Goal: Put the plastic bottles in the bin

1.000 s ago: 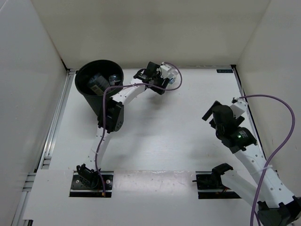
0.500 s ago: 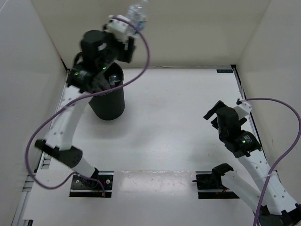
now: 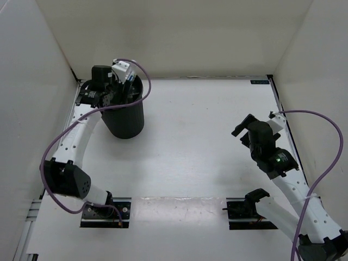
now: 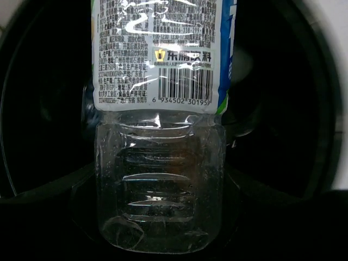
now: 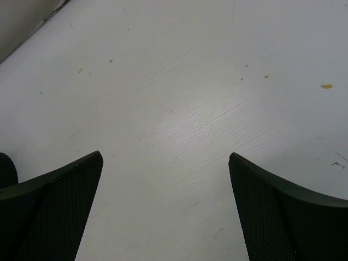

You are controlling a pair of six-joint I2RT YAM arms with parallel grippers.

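Left pincer (image 3: 124, 84) clenched on the labelled clear bottle (image 4: 160, 136), holding it in the black bin (image 3: 129, 122) mouth: drop step. Next: release it. Right pincer (image 5: 165, 156) gapes empty over the surface (image 5: 179, 81).

My desk (image 3: 196, 136) is a white board with a faint wood grain, boxed in by pale walls (image 3: 179, 38) on its left, far and right sides. The black bin (image 3: 126, 120) stands upright on it in the far left corner, just beside the metal rail (image 3: 64, 149) that runs along the left edge. At the near edge sit my left mounting plate (image 3: 124, 211) and my right mounting plate (image 3: 238, 211), both black. A small dark sticker (image 3: 259, 82) lies at the far right corner. Close up, the bare surface carries a few tiny marks, among them a yellowish speck (image 5: 326, 86).
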